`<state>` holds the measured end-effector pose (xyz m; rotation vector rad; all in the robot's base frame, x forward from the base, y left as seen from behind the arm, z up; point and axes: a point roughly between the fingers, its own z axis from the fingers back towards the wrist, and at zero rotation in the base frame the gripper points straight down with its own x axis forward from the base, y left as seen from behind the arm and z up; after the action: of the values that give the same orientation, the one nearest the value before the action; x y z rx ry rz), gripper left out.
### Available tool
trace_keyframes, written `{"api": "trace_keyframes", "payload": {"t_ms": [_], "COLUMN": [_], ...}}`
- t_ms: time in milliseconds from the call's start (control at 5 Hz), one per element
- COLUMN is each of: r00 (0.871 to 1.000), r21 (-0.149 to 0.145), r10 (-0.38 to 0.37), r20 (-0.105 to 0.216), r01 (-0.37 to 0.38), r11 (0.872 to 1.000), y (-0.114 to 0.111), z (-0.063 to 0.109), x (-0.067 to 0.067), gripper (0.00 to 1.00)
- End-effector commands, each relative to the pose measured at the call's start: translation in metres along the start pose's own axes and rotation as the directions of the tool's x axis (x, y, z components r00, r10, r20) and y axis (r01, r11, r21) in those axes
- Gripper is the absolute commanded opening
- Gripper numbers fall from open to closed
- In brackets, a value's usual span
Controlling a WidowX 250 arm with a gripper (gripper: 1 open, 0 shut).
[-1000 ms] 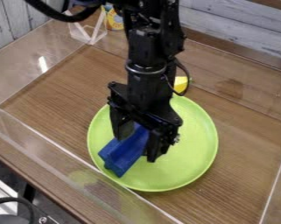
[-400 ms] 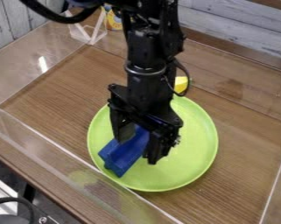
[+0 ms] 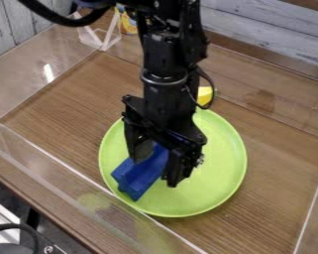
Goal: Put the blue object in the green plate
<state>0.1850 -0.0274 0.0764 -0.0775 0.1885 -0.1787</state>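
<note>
since the blue block (image 3: 139, 175) already lies inside the green plate (image 3: 217, 185), the gripper (image 3: 160, 157) straddles it with fingers spread open; next, seemingly, a straight lift clear.

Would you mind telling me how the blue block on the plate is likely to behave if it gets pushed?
The blue block looks like rigid plastic, so probably stiff. Flat-sided, it should slide, not roll, on the smooth green plate.
</note>
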Motion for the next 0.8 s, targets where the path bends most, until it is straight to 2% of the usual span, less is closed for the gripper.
{"api": "trace_keyframes", "payload": {"t_ms": [0,600], "r00": [0.999,0.999], "r21": [0.003,0.008], "r10": [-0.015,-0.020], "r20": [0.039,0.045], "r01": [0.015,0.020], "r11": [1.000,1.000], "y": [0.002,0.006], "z": [0.008,0.027], "x": [0.003,0.005], "gripper": [0.00,0.00]}}
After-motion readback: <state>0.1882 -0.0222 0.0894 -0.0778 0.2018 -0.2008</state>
